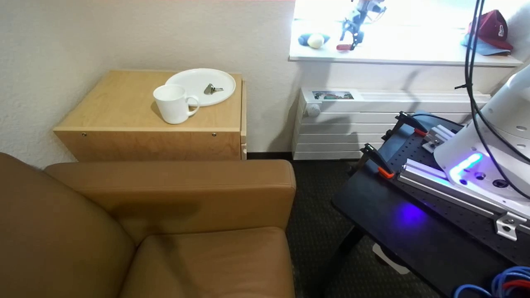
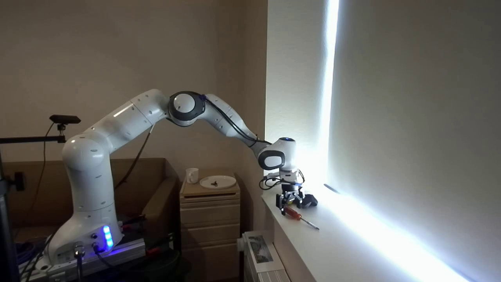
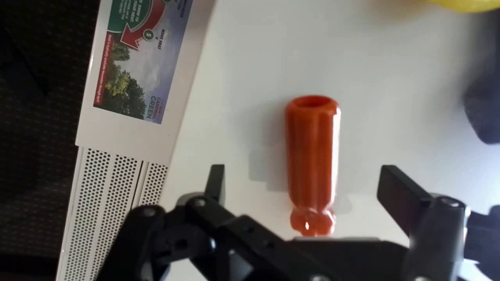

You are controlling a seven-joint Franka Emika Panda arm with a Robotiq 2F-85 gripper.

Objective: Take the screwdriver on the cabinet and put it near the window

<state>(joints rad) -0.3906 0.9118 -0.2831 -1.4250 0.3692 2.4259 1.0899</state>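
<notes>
Closest to the wrist camera, the fingers (image 3: 399,196) stood wide apart, holding nothing, one on either side of the screwdriver (image 3: 312,156), with a gap to each. The screwdriver lay on the counter (image 2: 336,250), the white ledge by the window (image 1: 422,12), just in from the front edge and towards the corner nearest the cabinet (image 1: 124,99). Its butt end was nearer that edge; in an exterior view the shaft (image 2: 310,223) slanted away from it.

It would probably handle as light, stiff and hard to break. The glossy handle looked smooth, so it might slip or roll; the best hold seemed square across its middle, clear of the narrow neck and thin shaft. With it lying by the window, the placing looked as good as done.

Near the same corner were a yellow thing (image 3: 466,4) and a dark one (image 3: 486,113). Below the front edge stood the radiator (image 1: 352,128). A cap (image 1: 492,31) sat towards the opposite end of the counter, and, well apart, the cabinet carried a cup (image 1: 170,103) and a plate (image 1: 190,78) with keys (image 1: 212,89).
</notes>
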